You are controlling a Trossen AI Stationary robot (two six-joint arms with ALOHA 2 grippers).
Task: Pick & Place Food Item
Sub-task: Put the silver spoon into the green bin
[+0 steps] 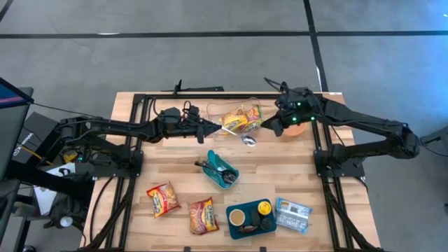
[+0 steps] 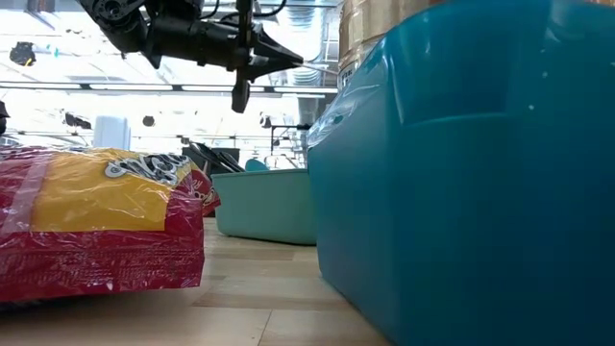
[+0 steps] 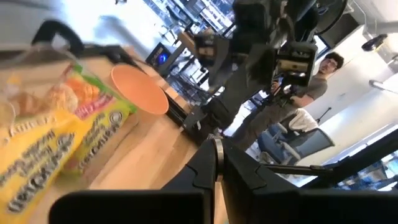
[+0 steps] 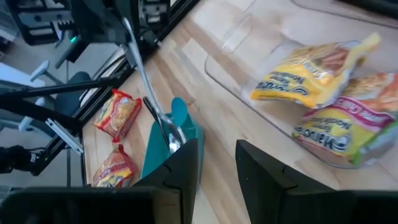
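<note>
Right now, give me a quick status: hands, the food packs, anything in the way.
Left hand shut on a spoon, beside the clear bin. Right hand open, empty, at the bin's other end. Two packs in the bin, two more on the table. Spoon is held up near the bin.

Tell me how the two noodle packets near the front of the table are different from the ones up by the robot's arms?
The front noodle packets are red and lie flat on bare wood. The back noodle packets are mostly yellow and sit piled inside a clear plastic container, between the arms. Both sets are sealed, crinkly noodle packs.
</note>
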